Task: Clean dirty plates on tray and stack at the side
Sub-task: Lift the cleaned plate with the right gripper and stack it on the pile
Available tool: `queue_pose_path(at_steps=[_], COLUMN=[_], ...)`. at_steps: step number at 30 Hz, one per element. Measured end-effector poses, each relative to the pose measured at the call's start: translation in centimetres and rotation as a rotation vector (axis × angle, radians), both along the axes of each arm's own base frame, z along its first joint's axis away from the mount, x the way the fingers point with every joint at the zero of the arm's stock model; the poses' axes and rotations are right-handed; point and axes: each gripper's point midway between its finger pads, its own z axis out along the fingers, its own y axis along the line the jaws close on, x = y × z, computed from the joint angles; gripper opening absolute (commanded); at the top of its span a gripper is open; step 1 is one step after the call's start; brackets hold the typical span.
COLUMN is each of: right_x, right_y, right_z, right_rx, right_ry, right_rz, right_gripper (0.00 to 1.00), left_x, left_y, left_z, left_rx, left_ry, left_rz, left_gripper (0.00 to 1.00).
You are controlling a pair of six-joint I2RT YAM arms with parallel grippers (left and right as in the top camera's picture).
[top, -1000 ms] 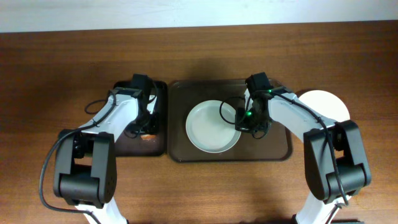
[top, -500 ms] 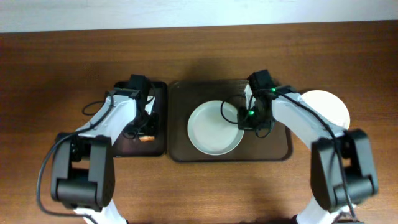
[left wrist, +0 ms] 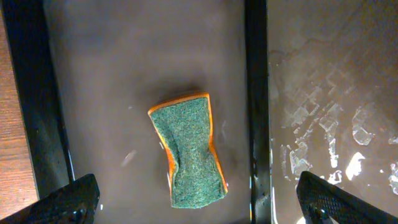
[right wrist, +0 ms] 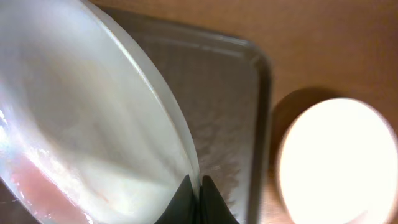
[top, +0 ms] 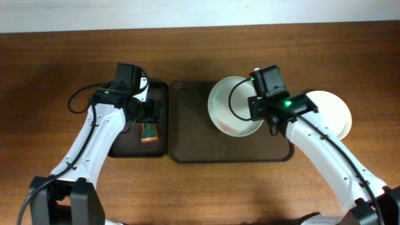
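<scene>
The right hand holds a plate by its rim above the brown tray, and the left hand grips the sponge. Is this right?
Only the left hand is wrong: it is open above the sponge, which lies free on the black tray, as the left wrist view shows. The right hand does hold a plate by its rim above the brown tray.

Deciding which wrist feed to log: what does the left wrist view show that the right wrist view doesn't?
Only left wrist: a green-orange sponge lying on the narrow black tray. Only right wrist: the right gripper shut on the rim of a tilted plate with a reddish smear, and a white plate on the table. Both: the brown tray.
</scene>
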Motion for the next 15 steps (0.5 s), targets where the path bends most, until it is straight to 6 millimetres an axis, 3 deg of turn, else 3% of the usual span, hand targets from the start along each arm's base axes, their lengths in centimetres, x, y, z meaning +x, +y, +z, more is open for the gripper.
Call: queue_pose_path(at_steps=[6, 15], right_x=[-0.1, -1.1], right_y=[0.7, 3.5], right_z=[1.8, 6.0], right_rx=[-0.214, -0.484], right_ry=[-0.093, -0.302], right_rz=[0.032, 0.051], right_gripper=[0.04, 0.04], left_x=[0.0, 0.0], left_y=[0.0, 0.0], left_z=[0.0, 0.0], left_rx=[0.000, 0.000], left_ry=[0.000, -0.001], left_rz=[0.000, 0.000], left_gripper=[1.00, 1.00])
